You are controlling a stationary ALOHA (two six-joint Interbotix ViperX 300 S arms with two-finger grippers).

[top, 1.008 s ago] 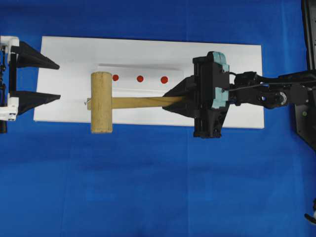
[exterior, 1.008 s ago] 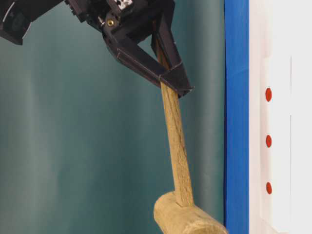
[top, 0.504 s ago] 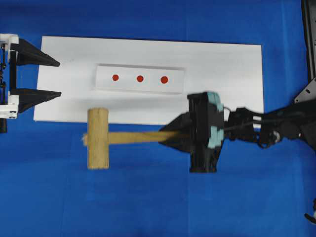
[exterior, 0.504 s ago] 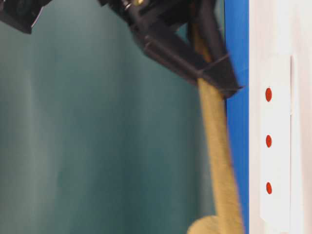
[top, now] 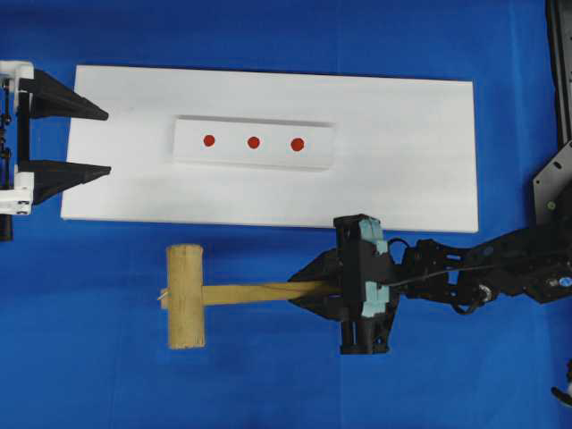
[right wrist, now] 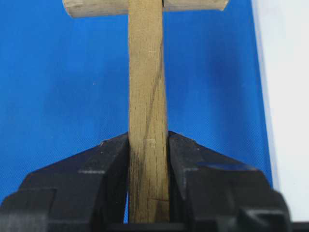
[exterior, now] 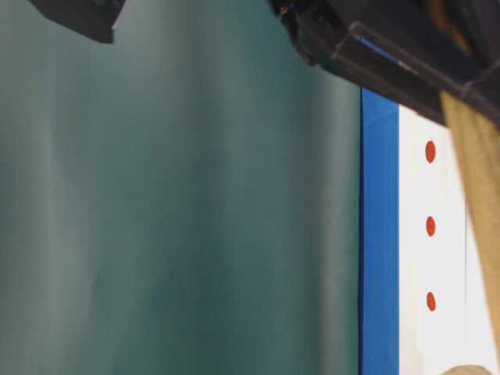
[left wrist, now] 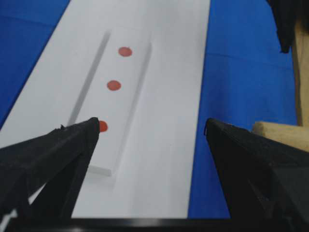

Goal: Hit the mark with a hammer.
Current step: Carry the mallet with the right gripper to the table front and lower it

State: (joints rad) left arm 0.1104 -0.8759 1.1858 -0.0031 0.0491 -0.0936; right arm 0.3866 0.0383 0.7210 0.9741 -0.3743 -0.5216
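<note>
With the right gripper (top: 315,290) clamped on the hammer (top: 185,296) handle off the white board (top: 402,134), swing the head squarely over a red mark (top: 253,142) before striking.

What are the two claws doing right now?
Left gripper: open, holding nothing.
Right gripper: shut on the hammer handle.

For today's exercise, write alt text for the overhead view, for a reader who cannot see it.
The right gripper holds a wooden hammer by its handle over the blue cloth, just below a white board. A raised white strip on the board carries three red marks. At the board's left end the left gripper is open and empty.
</note>
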